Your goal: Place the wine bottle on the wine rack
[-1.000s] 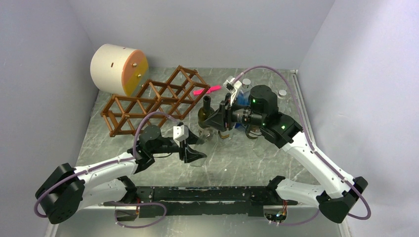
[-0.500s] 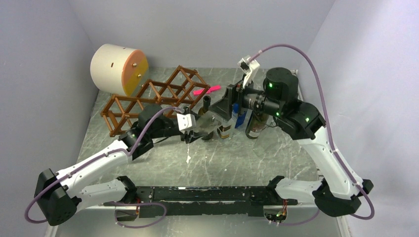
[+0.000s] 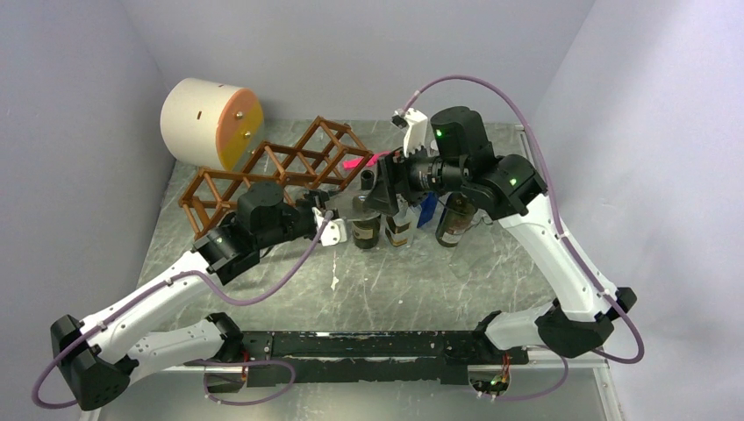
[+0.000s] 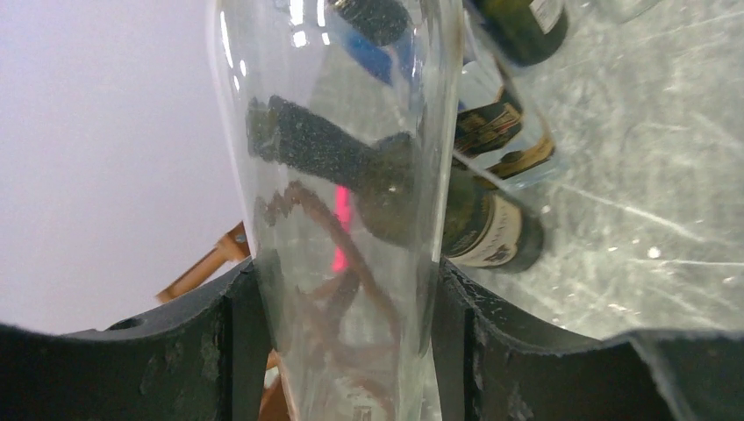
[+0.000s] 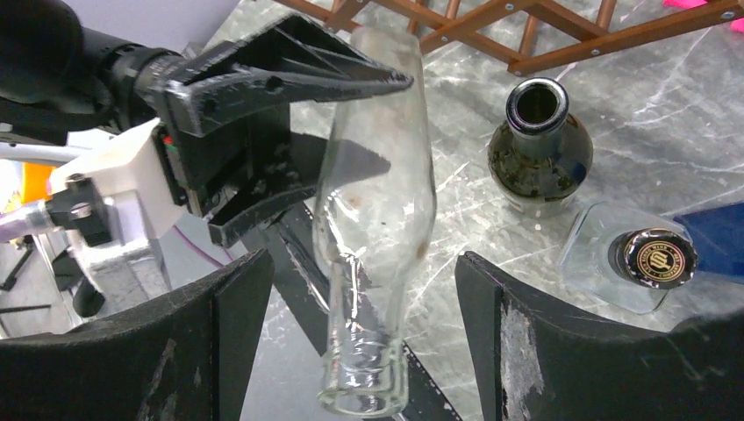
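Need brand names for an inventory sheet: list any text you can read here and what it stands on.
No text here can be read.
Dark bottle: print on its cream label, too blurred.
Black-and-gold label on the bottle behind it: blurred.
Black cap: gold lettering round the rim, too small.
Clear bottle: no label or print seen.

The wine rack [image 3: 282,173] was reddish-brown, the drum [image 3: 206,118] behind it cream with an orange face, the table [image 3: 421,281] under it grey-veined marble, the wine bottle [image 5: 375,202] near it clear glass.
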Tool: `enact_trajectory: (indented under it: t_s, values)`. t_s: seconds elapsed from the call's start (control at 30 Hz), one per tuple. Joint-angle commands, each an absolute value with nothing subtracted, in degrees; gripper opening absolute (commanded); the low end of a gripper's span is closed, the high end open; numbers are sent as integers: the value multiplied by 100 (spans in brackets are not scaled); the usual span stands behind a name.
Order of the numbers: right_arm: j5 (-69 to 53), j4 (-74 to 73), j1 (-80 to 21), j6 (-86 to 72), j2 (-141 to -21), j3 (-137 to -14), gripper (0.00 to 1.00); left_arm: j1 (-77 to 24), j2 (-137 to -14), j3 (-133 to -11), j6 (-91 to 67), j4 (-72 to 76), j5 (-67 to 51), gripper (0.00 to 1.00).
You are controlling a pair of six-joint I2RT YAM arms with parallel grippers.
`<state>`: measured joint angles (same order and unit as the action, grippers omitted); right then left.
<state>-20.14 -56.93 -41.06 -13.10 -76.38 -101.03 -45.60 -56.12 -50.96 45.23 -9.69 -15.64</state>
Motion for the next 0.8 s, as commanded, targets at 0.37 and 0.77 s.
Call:
enact_trajectory:
  t_s: [0.37,0.77]
  values:
    - [-2417,-5202,-4159,-1098,-8153,-10101,80,-4597,-5073,-4926,6160,-177,-897,7]
    - [-2603,-5153,-4388,-776,-8561,-10225,64,-4597,-5019,-4861,6431,-54,-701,7]
